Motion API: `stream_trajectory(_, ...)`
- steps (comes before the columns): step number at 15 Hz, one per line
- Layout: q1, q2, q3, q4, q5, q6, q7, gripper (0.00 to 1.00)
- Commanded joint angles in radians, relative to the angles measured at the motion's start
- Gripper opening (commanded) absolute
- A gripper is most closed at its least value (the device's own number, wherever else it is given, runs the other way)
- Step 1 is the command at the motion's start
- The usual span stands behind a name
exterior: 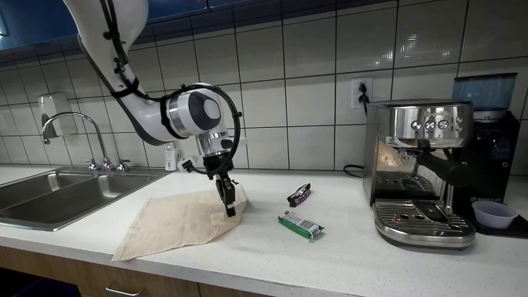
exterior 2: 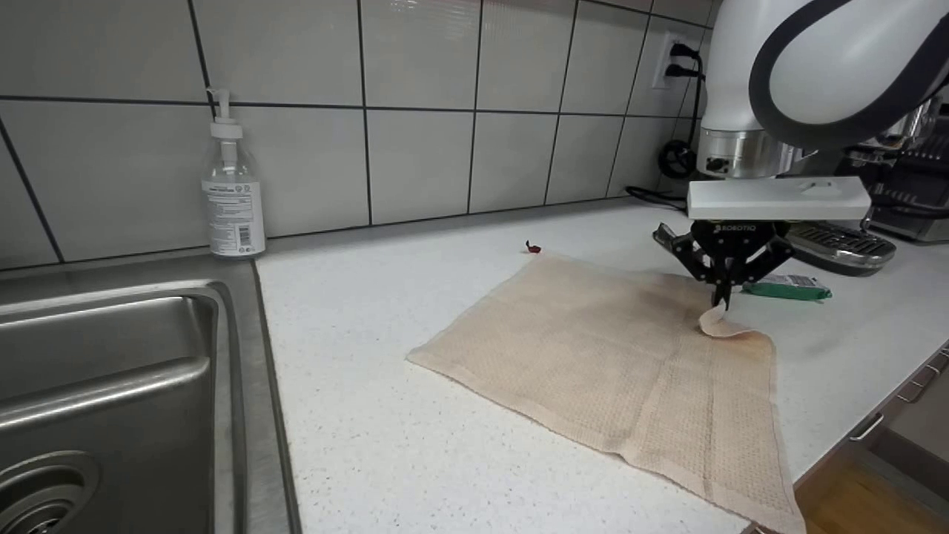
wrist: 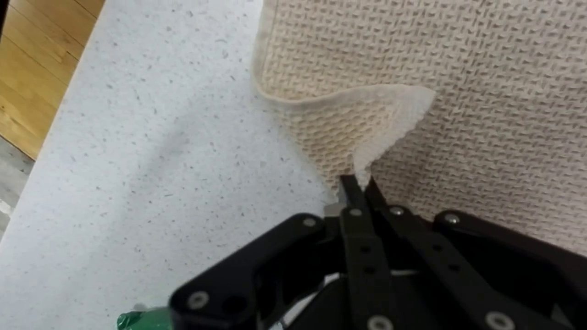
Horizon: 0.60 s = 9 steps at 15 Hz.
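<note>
- Beside a steel sink point(exterior 2: 256, 386), a beige cloth point(exterior 2: 593, 348) lies spread on a white counter point(exterior 2: 371, 445), one corner reaching the front edge.
- At a raised curl in the cloth, a robot gripper point(wrist: 362, 185) stands with its jaws drawn together, apparently pinching a thin strip of hem point(wrist: 378, 146) at the tips and nothing more.
- That slim hold looks like the weak point: a hasty or sideways pull could let the hem slip out.
- Near the jaws sits a green packet point(exterior: 301, 225), which a wide sweep could knock; too hard a tug could drag the cloth across it.
- Close up, the wrist view catches the pinched hem but neither the dark-wrapped bar point(exterior: 299, 195) nor the coffee machine point(exterior: 429, 132), both plain in an exterior view.
- Near the cloth's far corner, a red object point(exterior 2: 533, 248), too small to name, appears in an exterior view, not the wrist view.
</note>
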Motion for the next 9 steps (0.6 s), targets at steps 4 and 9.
stream_trajectory(4,-0.019,-0.084,0.046,-0.005,0.043,-0.025,-0.009,0.01)
stream_trajectory(9,-0.012,-0.111,0.086,0.01,0.069,-0.031,-0.004,0.01)
